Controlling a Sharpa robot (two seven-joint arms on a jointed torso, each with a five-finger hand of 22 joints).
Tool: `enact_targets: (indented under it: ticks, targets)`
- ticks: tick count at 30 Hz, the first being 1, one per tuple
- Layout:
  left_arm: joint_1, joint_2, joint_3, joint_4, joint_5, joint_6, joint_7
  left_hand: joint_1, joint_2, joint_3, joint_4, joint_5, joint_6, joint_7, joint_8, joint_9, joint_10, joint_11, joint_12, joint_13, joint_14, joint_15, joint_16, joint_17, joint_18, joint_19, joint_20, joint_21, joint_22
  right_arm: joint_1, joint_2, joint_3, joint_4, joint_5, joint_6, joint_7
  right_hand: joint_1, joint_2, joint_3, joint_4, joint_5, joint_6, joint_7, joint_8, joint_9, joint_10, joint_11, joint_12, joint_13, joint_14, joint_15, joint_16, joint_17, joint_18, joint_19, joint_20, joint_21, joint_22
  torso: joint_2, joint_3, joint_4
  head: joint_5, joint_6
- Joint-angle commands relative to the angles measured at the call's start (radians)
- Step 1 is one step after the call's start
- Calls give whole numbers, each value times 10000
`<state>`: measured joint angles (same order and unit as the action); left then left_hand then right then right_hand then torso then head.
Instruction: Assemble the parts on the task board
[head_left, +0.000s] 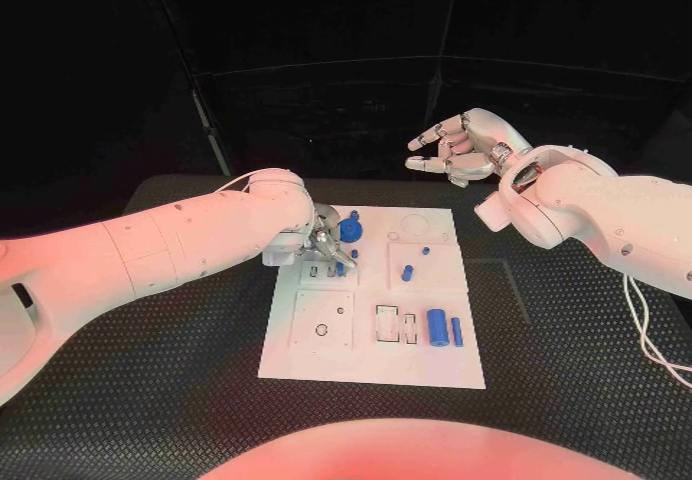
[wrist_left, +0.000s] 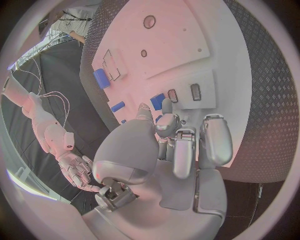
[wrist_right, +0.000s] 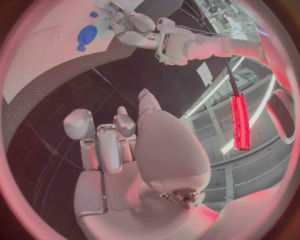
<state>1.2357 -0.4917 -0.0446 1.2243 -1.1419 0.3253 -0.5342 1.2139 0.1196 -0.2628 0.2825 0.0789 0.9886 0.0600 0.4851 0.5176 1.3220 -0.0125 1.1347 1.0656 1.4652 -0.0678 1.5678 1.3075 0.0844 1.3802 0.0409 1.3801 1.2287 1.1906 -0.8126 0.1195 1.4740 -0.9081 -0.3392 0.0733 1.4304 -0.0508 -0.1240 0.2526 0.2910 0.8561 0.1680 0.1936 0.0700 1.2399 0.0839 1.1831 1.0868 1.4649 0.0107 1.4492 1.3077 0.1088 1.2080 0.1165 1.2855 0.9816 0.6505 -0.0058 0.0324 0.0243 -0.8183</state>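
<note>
The white task board (head_left: 372, 345) lies in the middle of the table. My left hand (head_left: 329, 240) reaches down onto its upper left section, beside a round blue part (head_left: 353, 232). In the left wrist view my left hand (wrist_left: 181, 145) has its thumb and a finger closed round a small blue part (wrist_left: 157, 101) at the board (wrist_left: 187, 45). More blue parts lie at the board's middle (head_left: 408, 270) and lower right (head_left: 437, 325). My right hand (head_left: 454, 145) hangs raised beyond the board's far edge, fingers loosely bent and apart, holding nothing; from the right wrist the hand (wrist_right: 106, 145) looks the same.
Black ridged matting (head_left: 562, 380) covers the table around the board. Slots and holes (head_left: 389, 322) mark the board's lower half. A white cable (head_left: 642, 320) runs down along my right arm. The right wrist view shows the board (wrist_right: 37, 55), the round blue part (wrist_right: 88, 34) and my left hand (wrist_right: 134, 25).
</note>
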Motion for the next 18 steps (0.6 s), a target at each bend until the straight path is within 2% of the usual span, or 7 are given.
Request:
enact_targets:
  ticks: [1,7,18]
  targets:
    - [18,23,5,-18,70,151,-74,189,18,63,-41,70,-72,-7,43,41,-78,15,53,15,1056,-13,30,2632,-124,18,31,49,13,19,17,8,0,27,77,32,-1,81,-41,-13,38,57,-23,42,-8,-31,-51,-26,-2,563,-74,-22,510,102,-51,-29,-44,0,0,-3,-4,-1,-1]
    - [18,38,5,-27,72,189,-74,857,196,445,-342,103,-147,-13,65,178,-99,6,44,18,1056,-20,30,2632,-124,9,27,51,39,19,34,8,-16,27,88,31,51,118,-41,-44,81,58,-28,57,-9,-29,-58,-29,-11,566,-81,-27,508,104,-49,-34,-56,-15,3,-1,-2,0,-7]
    - [18,80,5,-58,115,289,-80,1551,265,1035,-731,121,-256,-44,-3,276,-156,-25,-31,-28,1056,-42,30,2632,-119,-16,6,35,45,18,49,8,-28,27,117,32,104,155,-50,-79,173,53,-32,73,-12,-26,-64,-30,-17,570,-87,-32,509,102,-36,-41,-62,-14,5,-4,1,2,-42]
